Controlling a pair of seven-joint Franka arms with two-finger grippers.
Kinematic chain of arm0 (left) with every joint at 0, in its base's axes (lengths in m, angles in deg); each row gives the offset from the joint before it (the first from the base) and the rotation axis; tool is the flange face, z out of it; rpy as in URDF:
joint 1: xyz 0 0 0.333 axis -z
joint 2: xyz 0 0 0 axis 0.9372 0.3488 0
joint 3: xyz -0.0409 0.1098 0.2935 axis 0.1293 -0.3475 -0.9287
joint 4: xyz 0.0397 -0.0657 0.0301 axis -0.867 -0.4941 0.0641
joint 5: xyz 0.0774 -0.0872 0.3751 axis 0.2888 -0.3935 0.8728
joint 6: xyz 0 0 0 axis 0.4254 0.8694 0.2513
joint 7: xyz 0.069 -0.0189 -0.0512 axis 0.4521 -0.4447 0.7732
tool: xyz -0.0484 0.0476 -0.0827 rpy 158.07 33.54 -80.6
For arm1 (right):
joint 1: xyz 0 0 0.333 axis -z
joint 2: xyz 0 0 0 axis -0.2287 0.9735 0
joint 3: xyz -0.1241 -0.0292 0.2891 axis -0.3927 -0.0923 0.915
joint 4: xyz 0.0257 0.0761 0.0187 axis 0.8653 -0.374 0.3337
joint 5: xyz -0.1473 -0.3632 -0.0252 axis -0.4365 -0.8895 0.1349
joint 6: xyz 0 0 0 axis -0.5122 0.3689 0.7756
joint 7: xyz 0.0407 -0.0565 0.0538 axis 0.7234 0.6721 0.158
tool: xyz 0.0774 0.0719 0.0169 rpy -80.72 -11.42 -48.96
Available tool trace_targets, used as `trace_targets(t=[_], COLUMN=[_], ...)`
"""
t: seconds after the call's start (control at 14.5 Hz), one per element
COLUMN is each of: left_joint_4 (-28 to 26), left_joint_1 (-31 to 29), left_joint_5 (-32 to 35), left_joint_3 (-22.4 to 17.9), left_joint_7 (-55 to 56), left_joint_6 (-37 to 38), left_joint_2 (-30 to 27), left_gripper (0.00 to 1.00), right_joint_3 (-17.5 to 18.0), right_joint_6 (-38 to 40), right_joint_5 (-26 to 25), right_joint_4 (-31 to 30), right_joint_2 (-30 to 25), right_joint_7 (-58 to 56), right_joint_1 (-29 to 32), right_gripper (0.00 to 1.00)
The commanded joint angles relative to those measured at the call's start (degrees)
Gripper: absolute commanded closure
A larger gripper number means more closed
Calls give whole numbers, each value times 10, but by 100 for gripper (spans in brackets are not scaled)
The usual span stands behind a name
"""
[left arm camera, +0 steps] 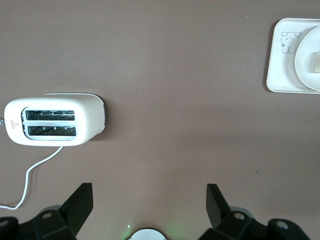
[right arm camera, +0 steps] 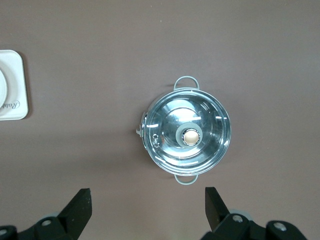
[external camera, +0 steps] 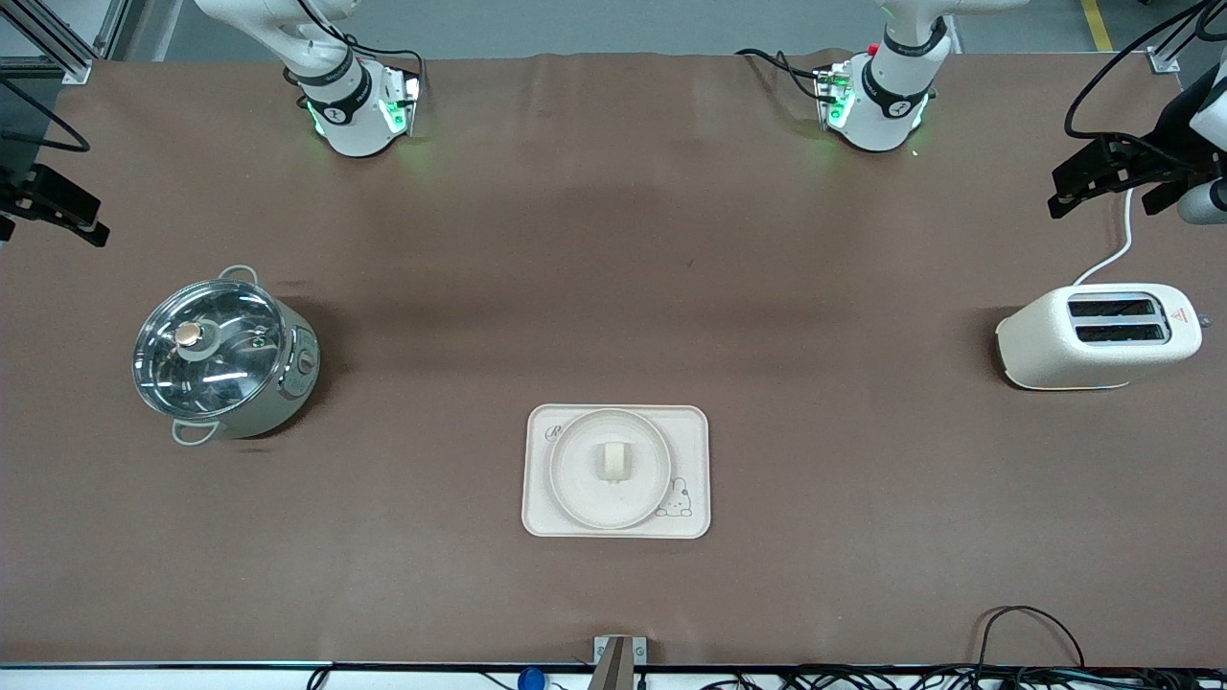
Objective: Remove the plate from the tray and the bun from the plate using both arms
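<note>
The cream tray lies on the brown table toward the front camera's edge, mid-table. The round cream plate sits on it, and the small pale bun rests at the plate's centre. In the left wrist view the tray, plate and bun show at the frame's edge. A tray corner shows in the right wrist view. My left gripper is open and empty, high over the table by the toaster. My right gripper is open and empty, high over the table by the pot.
A glass-lidded steel pot stands toward the right arm's end. A cream toaster with a white cord stands toward the left arm's end. Bare brown table surrounds the tray.
</note>
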Motion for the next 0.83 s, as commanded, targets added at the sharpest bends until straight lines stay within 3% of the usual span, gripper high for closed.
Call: trace_targets(t=[0.0,0.76], left_joint_4=[7,6], left_joint_1=[0,-1], left_joint_5=[6,3], left_joint_3=[0,0], left_joint_7=[-12,-13], left_joint_6=[0,0], left_joint_2=[2,9], left_gripper=[0,0], right_joint_3=[3,0], right_joint_6=[6,15], right_joint_5=[-4,43], right_joint_4=[6,-13], right_joint_2=[-5,8], right_joint_7=[-1,-2], right_joint_1=[-2,19], right_gripper=[0,0])
